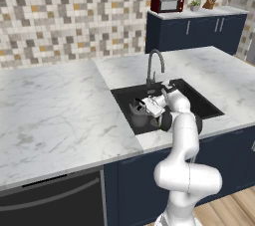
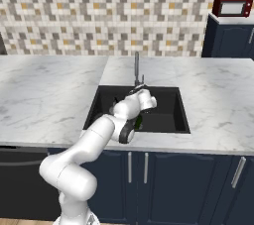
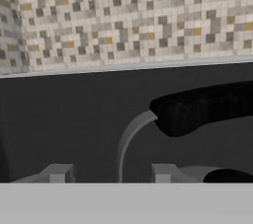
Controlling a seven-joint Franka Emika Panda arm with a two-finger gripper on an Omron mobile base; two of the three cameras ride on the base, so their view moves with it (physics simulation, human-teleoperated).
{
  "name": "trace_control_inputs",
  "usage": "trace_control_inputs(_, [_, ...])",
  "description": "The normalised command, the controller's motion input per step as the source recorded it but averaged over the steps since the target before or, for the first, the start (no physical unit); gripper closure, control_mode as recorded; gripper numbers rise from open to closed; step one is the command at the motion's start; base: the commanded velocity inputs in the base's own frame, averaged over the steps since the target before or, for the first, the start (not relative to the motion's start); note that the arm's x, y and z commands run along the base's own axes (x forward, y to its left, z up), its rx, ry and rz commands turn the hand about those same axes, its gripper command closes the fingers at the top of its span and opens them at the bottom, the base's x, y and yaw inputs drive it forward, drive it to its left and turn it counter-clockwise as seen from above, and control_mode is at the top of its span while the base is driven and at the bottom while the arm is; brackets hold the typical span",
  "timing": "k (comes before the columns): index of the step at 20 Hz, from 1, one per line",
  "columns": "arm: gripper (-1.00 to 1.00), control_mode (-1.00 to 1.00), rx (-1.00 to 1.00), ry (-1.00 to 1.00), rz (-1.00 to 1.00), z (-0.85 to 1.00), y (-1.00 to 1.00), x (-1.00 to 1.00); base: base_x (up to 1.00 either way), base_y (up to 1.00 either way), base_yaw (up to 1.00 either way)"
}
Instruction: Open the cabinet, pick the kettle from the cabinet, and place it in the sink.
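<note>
As my white arm bends down from the lower right of the left base view into the sink [image 1: 199, 101], my tool [image 1: 143, 105] sits low inside the dark basin at the centre of the frame, just above the kettle [image 1: 139, 116], which rests on the basin floor toward its left side. In the hand view the two fingertips [image 3: 58, 172] rise at the bottom of the frame well apart from each other, so my tool is spread; the kettle's thin grey arched handle [image 3: 129, 136] curves up through the gap between them, and neither tip is seen touching it. The basin's dark wall fills the middle of that view, with the mosaic tile wall [image 3: 123, 16] across the top. In the right base view my arm climbs from the lower left and my wrist covers the middle of the sink [image 2: 168, 105]; my tool and the kettle are hidden behind it there. The tall arched silver tap [image 1: 154, 65] stands at the basin's far edge, just above centre. The white marble desk [image 1: 55, 110] spreads across the left half of the left base view and wraps around the basin. At the upper right of that frame a red microwave [image 1: 167, 2] sits on a navy unit [image 1: 194, 33] beside a small potted plant [image 1: 194, 5].
</note>
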Motion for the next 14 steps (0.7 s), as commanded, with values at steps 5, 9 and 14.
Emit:
trace_control_inputs(5, [-1.00,-1.00,0.00,0.07,0.00,-0.20,-0.16,0.01,0.00,0.00,0.00])
trace_control_inputs(9, [-1.00,-1.00,0.00,0.09,0.00,-0.21,-0.24,0.00,0.00,0.00,0.00])
trace_control_inputs(14, [-1.00,-1.00,0.00,0.06,0.00,-0.18,-0.17,0.00,0.00,0.00,0.00])
